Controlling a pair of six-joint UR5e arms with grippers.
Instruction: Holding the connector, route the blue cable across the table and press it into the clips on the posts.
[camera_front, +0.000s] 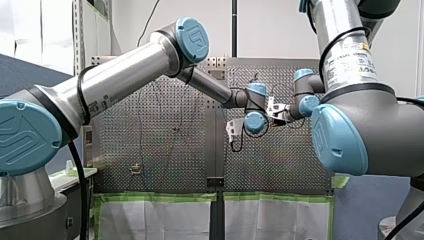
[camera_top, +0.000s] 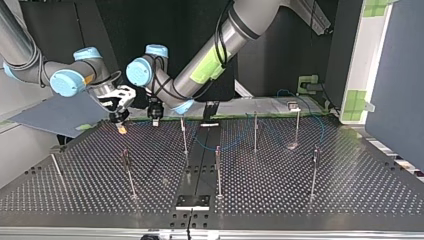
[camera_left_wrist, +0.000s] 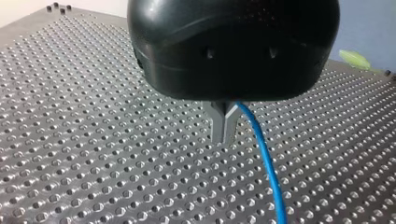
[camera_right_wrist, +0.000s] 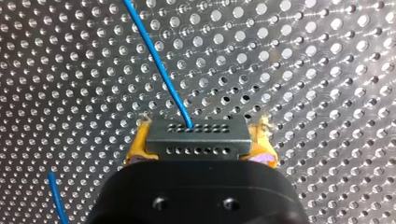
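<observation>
In the right wrist view my right gripper (camera_right_wrist: 198, 140) is shut on the grey connector (camera_right_wrist: 196, 136), yellow pads (camera_right_wrist: 137, 147) on both its sides. The blue cable (camera_right_wrist: 156, 63) leaves the connector's front and runs away over the perforated table (camera_right_wrist: 303, 70). In the left wrist view my left gripper (camera_left_wrist: 224, 133) has its metal fingers (camera_left_wrist: 218, 123) together, tips close to the table, with the blue cable (camera_left_wrist: 264, 158) coming out at their side and trailing off. In the top view both grippers hang close together at the far left: my right gripper (camera_top: 120, 121), my left gripper (camera_top: 155, 119).
Several thin posts stand on the table in the top view, among them a post (camera_top: 184, 135) near the grippers, a post (camera_top: 255, 131) further right and a post (camera_top: 218, 170) in the middle. Blue cable (camera_top: 235, 145) lies slack between them. A dark seam plate (camera_top: 192, 201) sits at the near edge.
</observation>
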